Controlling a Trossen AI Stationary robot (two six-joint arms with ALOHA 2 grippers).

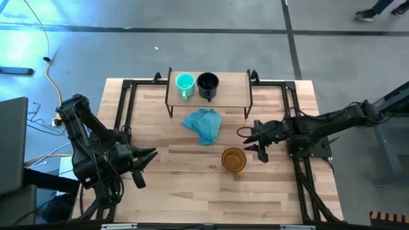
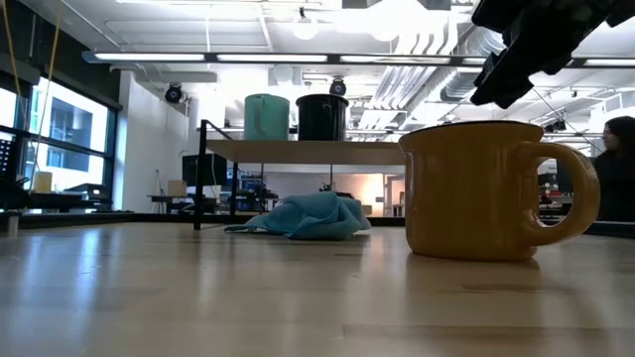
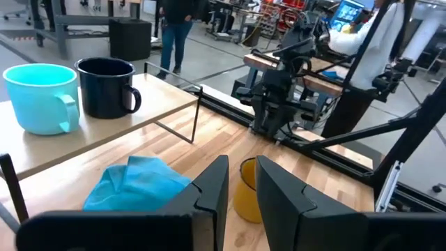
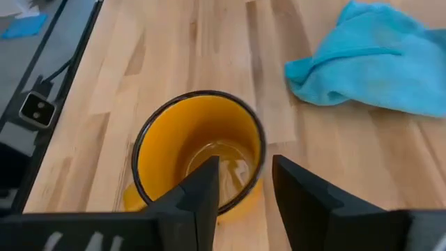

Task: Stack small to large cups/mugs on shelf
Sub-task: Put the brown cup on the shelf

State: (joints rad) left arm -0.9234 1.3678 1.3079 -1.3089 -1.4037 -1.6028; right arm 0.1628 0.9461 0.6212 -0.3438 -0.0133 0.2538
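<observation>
While the teal mug (image 1: 184, 83) and black mug (image 1: 208, 83) are sitting on the shelf (image 1: 233, 89), we're lining the right gripper (image 1: 255, 142) up over the yellow mug (image 1: 234, 160) on the table (image 1: 172, 185), jaws spread and empty. We're advising one finger inside the rim. Left gripper (image 1: 148, 161) is idling, part open, holding nothing. No readable writing.

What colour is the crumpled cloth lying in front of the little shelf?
Blue-teal. The cloth shows best in the right wrist view.
</observation>
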